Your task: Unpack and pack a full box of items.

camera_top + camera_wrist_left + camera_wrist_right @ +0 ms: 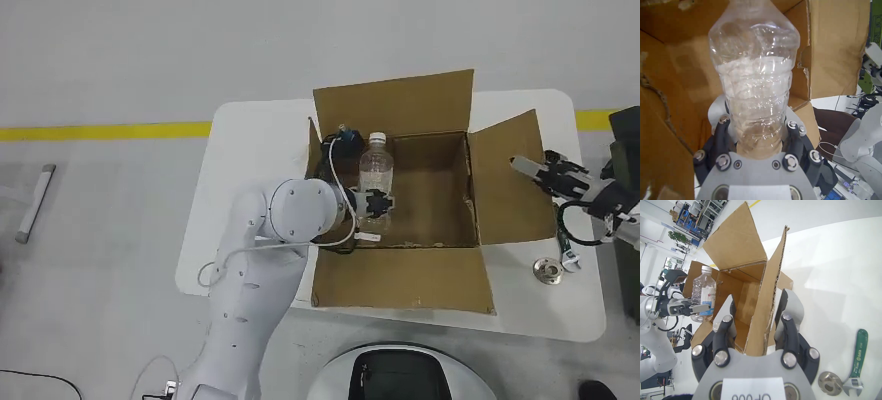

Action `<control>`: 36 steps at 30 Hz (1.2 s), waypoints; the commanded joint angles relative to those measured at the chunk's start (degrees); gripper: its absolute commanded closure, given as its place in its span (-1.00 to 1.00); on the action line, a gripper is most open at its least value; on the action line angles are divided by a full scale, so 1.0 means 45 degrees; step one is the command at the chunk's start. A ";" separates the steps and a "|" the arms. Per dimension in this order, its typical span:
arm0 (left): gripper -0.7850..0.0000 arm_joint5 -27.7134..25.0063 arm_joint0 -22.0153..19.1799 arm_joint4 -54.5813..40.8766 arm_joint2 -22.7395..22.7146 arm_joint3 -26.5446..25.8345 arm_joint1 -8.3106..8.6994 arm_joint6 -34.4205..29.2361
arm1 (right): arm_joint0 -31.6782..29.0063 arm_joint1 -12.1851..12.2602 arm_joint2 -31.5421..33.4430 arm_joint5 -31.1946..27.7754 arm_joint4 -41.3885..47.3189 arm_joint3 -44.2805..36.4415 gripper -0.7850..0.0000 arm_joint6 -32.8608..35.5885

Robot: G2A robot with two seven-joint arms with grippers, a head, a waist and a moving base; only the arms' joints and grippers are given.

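Observation:
An open cardboard box (400, 282) stands on the white table (250, 150), its flaps folded outward. My left gripper (375, 205) is shut on the lower part of a clear plastic bottle (377, 165) with a white cap, held upright over the box's left side. In the left wrist view the bottle (755, 75) sits between the fingers (723, 128). My right gripper (527, 166) is open at the outer edge of the right flap (510, 180). In the right wrist view the flap (772, 285) rises between its fingers (785, 306), with the bottle (703, 294) and left gripper (698, 309) beyond.
A green-handled wrench (859, 351) and a round metal flange (829, 382) lie on the table right of the box, seen from above as the wrench (570, 262) and the flange (547, 270). The table's right edge (600, 300) is close by. A yellow floor line (100, 130) runs behind.

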 commanded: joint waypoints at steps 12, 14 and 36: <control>1.00 0.0309 0.0039 -0.0036 0.0021 0.1170 0.0031 0.0308 | -0.0063 0.0163 0.0655 0.0295 -0.0586 -0.0411 -1.00 0.0013; 1.00 0.0309 0.0039 -0.0036 0.0021 0.1170 0.0031 0.0308 | -0.0120 0.0197 0.0881 0.0395 -0.0776 -0.0562 -1.00 0.0059; 1.00 0.1938 -0.0976 0.0199 0.1654 0.4250 -0.0378 0.1938 | -0.1289 0.0307 0.1589 0.1102 -0.2158 -0.2334 -1.00 -0.0606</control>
